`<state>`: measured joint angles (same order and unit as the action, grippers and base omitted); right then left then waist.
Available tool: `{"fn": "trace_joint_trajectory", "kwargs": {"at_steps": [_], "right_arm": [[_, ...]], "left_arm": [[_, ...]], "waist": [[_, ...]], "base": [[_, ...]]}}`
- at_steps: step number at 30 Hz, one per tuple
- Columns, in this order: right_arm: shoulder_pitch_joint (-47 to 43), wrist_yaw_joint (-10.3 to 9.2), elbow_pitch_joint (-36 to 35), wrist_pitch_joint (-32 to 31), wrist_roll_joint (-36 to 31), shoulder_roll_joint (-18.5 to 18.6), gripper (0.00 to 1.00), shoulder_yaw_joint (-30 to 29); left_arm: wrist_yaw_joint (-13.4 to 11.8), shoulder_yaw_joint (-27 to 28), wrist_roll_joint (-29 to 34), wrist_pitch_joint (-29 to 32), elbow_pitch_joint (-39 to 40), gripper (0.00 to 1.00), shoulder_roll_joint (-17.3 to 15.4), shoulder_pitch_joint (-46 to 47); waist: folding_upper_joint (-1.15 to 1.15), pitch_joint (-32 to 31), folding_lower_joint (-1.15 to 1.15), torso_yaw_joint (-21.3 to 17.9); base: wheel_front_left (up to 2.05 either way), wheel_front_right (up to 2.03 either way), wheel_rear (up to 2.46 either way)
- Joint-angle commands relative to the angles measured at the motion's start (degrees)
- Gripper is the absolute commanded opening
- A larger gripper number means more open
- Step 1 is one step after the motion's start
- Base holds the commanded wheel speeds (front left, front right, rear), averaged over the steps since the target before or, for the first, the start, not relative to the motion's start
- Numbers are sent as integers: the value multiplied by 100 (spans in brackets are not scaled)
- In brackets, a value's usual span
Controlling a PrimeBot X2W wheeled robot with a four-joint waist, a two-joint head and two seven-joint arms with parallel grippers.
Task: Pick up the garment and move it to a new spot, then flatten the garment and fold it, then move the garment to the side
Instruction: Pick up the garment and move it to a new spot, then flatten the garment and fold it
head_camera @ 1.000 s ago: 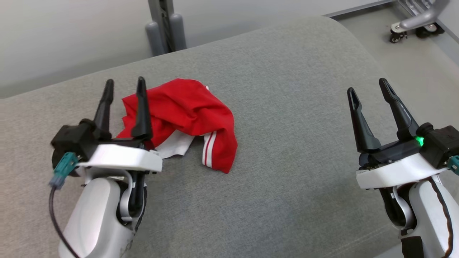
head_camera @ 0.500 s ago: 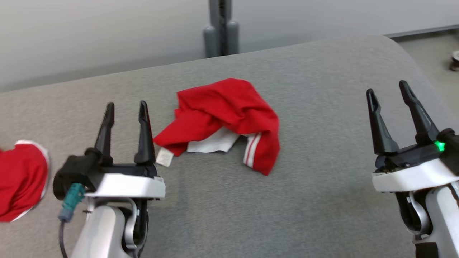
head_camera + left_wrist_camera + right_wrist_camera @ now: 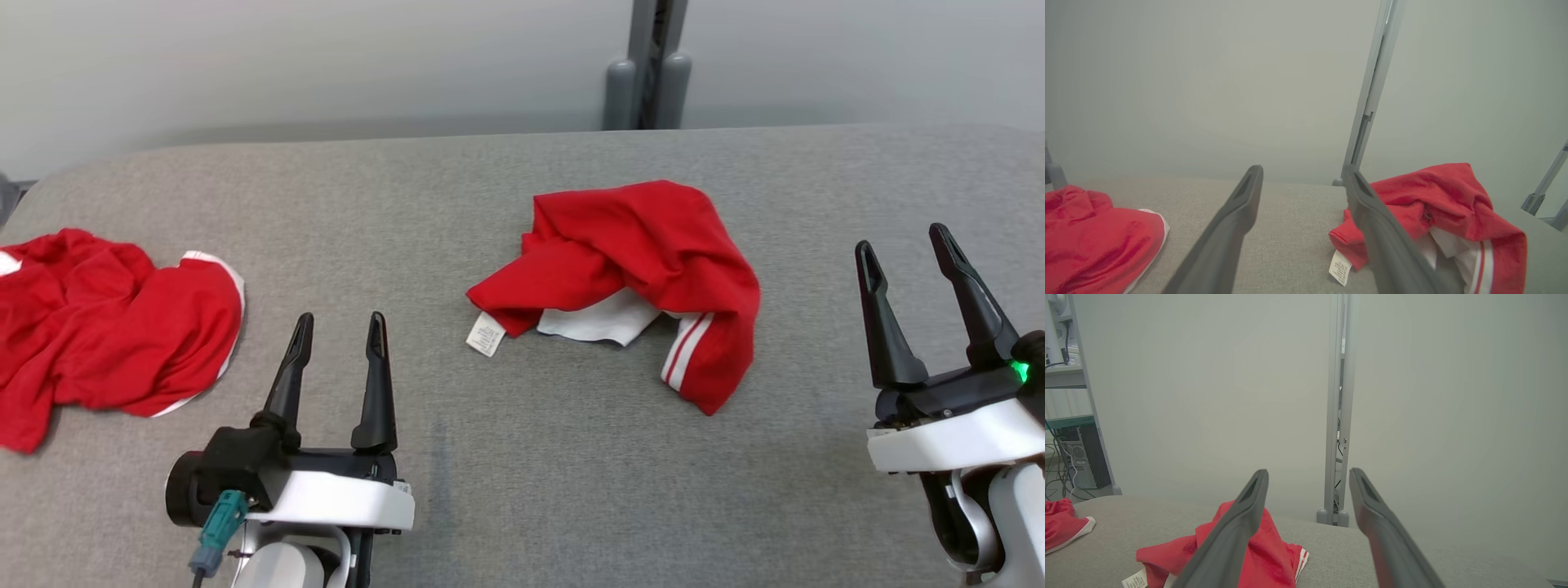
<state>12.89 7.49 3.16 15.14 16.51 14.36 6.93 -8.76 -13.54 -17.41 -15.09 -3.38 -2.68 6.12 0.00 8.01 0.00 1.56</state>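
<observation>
Red garment point(image 3: 645, 253) lies crumpled mid grey cushion point(image 3: 522, 490), at 2 o'clock of left gripper point(image 3: 339, 324) and 10 o'clock of right gripper point(image 3: 902, 237). Both claws spread wide w/ nothing held, prob. readied for pickup.

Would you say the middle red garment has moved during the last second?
No: the middle red garment sits below the grey post as before; the camera turned.

Left gripper point(image 3: 340, 320) and right gripper point(image 3: 901, 238) each carry 2 tapered black fingers point(image 3: 377, 384) on white shells point(image 3: 326, 500); teal connector point(image 3: 220, 518) on the left, green light point(image 3: 1018, 371) on the right.
</observation>
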Motion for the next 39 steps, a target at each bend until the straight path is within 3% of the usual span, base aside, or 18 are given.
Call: {"fn": "trace_joint_trajectory", "kwargs": {"at_steps": [1, 20, 31, 39], "right_arm": [[-43, 1, -3, 5, -60, 35, 100, -11], [-45, 1, 53, 5, 3, 60, 100, 162], [100, 1, 256, 4, 394, 684, 100, 1890], [589, 1, 1473, 4, 747, 926, 100, 2428]], "left_arm": [[-38, -20, 80, -6, 18, 100, -34, -42], [-151, -176, -68, -6, 42, 100, -32, 43], [-179, -361, -149, -6, -47, 100, -31, 149], [-263, -666, -254, -6, -24, 100, -30, 158]], "waist": [[0, 59, 0, 99], [0, 144, 0, 186], [0, 209, 0, 536], [0, 376, 0, 1153]], "base": [[0, 0, 0], [0, 0, 0], [0, 0, 0], [0, 0, 0]]}}
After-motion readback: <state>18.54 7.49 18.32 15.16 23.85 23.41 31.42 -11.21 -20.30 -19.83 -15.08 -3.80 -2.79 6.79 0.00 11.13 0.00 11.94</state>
